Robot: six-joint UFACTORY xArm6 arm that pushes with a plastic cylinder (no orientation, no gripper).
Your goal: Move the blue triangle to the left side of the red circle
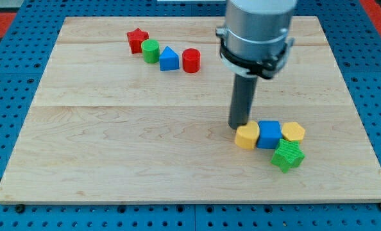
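The blue triangle (pixel 169 59) sits near the view's top, just left of the red circle (pixel 191 60) and nearly touching it. A green circle (pixel 151 51) is on the triangle's left, and a red star (pixel 137 40) lies beyond that. My tip (pixel 240 124) is far from them, lower and to the right, low over the table just behind the yellow block (pixel 247 136) at the left end of another cluster.
A blue cube (pixel 269 134), a yellow hexagon-like block (pixel 294 131) and a green star (pixel 287 156) sit with the yellow block at the lower right of the wooden board (pixel 113 141). The arm's grey body (pixel 258 29) hangs over the view's top right.
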